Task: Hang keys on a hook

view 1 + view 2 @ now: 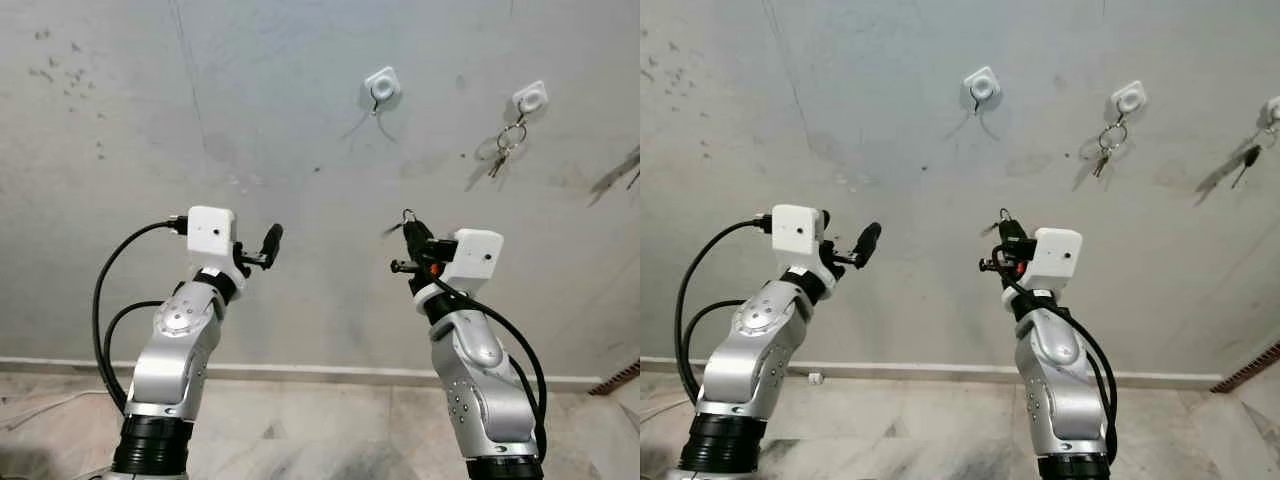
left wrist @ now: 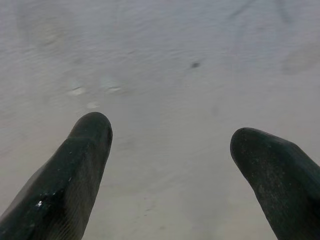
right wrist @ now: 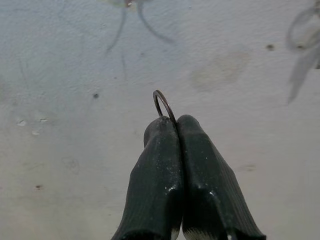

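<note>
An empty white hook (image 1: 382, 86) is stuck high on the grey wall. My right gripper (image 1: 411, 232) is raised below it, a little to the right, shut on a key ring (image 3: 163, 104) whose thin loop pokes out past the fingertips. A key sticks out to the left of the fingertips. Some distance still separates the ring from the hook. My left gripper (image 1: 271, 240) is held up at the left, open, with nothing between its fingers (image 2: 85, 150).
A second white hook (image 1: 530, 97) to the right carries a bunch of keys (image 1: 506, 145). Another key (image 1: 1243, 158) hangs from a third hook (image 1: 1272, 110) at the far right. A pale skirting strip (image 1: 300, 372) runs along the wall's foot above the marble floor.
</note>
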Controlling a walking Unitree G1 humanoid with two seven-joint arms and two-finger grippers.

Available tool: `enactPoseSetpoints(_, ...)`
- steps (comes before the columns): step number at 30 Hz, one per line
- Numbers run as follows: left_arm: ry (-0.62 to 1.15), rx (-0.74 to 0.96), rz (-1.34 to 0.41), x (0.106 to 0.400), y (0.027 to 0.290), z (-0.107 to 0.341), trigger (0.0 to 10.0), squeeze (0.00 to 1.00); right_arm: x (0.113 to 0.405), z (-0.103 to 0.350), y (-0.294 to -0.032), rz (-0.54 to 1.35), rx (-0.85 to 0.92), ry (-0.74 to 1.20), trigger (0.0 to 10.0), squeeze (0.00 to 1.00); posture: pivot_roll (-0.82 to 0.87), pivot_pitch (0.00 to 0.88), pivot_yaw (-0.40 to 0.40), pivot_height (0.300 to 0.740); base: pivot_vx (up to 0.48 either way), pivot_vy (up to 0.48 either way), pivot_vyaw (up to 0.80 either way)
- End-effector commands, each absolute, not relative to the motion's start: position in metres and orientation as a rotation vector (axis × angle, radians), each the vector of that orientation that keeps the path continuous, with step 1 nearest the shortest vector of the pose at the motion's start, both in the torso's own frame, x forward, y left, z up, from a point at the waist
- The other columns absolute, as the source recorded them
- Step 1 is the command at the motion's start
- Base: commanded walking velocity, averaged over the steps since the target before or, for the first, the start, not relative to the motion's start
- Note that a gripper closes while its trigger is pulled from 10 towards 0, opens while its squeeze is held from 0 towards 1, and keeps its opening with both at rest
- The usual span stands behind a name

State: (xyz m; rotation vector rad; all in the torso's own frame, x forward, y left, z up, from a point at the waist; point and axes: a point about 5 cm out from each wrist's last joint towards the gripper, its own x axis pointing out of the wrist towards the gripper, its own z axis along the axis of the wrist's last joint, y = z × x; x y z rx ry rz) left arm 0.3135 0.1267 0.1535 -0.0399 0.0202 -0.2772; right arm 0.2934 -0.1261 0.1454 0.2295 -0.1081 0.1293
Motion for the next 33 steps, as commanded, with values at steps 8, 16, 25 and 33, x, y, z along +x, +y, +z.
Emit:
enactPoseSetpoints(8,0.006,-0.023,-0.271,0.3165,0.1266,0.1582,10.0,0.0,0.2955,0.1557,-0.1246,0.144,0.213,-0.15,10.0,0.0,0.19,0.0,-0.027,0.74,0.0,0.0,0.0)
enactPoseSetpoints(16,0.01,-0.022,-0.283,0.3138,0.125,0.1567,10.0,0.0,0.2954,0.1569,-0.124,0.147,0.212,-0.154,10.0,0.0,0.19,0.0,-0.027,0.74,0.281,0.0,0.0)
enactPoseSetpoints(25,0.015,-0.021,-0.296,0.313,0.123,0.1558,10.0,0.0,0.295,0.1567,-0.1243,0.142,0.213,-0.154,10.0,0.0,0.19,0.0,-0.023,0.74,0.334,0.0,0.0)
enactPoseSetpoints(33,0.021,-0.025,-0.299,0.3116,0.1227,0.1546,10.0,0.0,0.2948,0.1557,-0.1234,0.147,0.212,-0.151,10.0,0.0,0.19,0.0,-0.027,0.74,0.329,0.0,0.0)
